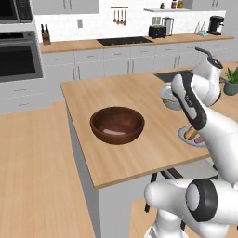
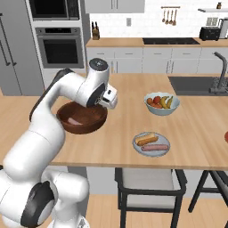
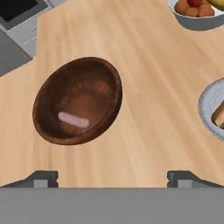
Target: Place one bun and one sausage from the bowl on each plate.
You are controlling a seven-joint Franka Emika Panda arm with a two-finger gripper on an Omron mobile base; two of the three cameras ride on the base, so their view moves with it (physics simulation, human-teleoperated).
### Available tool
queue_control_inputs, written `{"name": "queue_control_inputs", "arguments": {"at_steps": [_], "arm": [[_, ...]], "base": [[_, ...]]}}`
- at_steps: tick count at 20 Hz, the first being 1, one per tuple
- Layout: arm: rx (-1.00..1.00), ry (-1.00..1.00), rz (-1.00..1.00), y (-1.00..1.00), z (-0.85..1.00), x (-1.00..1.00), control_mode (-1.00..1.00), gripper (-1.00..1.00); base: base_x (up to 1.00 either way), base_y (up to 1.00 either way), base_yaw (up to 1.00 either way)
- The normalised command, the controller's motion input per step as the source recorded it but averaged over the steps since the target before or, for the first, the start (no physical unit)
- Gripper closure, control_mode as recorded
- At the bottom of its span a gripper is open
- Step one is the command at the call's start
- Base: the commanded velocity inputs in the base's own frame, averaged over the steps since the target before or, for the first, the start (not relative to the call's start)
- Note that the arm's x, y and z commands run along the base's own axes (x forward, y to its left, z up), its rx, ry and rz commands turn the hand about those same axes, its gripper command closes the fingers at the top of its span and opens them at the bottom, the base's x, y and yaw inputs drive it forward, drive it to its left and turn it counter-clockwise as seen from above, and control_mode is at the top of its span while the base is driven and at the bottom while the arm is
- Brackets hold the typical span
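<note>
The dark wooden bowl [image 1: 117, 124] sits on the desk [image 1: 121, 93] with one pink sausage [image 3: 73, 119] lying inside. To its right, well apart, the pale grey plate [image 2: 151, 144] carries a bun [image 2: 146, 138] and a sausage [image 2: 154, 147]. A pale fruit bowl [image 2: 162, 104] stands beyond that plate. The end effector [image 3: 111, 177] hangs above the desk, jaws spread wide and empty.

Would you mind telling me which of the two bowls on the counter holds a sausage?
The big dark wooden bowl does: one pink sausage lies in its bottom. The smaller pale bowl further along the counter holds fruit instead.
</note>
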Motion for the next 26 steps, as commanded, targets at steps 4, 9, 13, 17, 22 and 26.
{"name": "queue_control_inputs", "arguments": {"at_steps": [4,9,13,17,22,26], "arm": [[-0.2,0.08,0.61,1.0,-0.25,-0.24,-1.0,-1.0],[-0.19,0.01,0.49,1.0,-0.73,0.06,-1.0,-1.0],[-0.22,0.09,0.23,0.91,-0.52,0.95,-1.0,-1.0],[-0.19,0.22,0.16,0.34,-0.58,1.0,-1.0,-1.0],[-0.13,0.23,0.15,0.03,-0.5,0.62,-1.0,-1.0],[-0.03,0.07,0.06,0.0,-0.53,0.57,-1.0,-1.0]], "base": [[0.0,0.0,0.0],[0.0,0.0,0.0],[0.0,0.0,0.0],[0.0,0.0,0.0],[0.0,0.0,0.0],[0.0,0.0,0.0]]}}
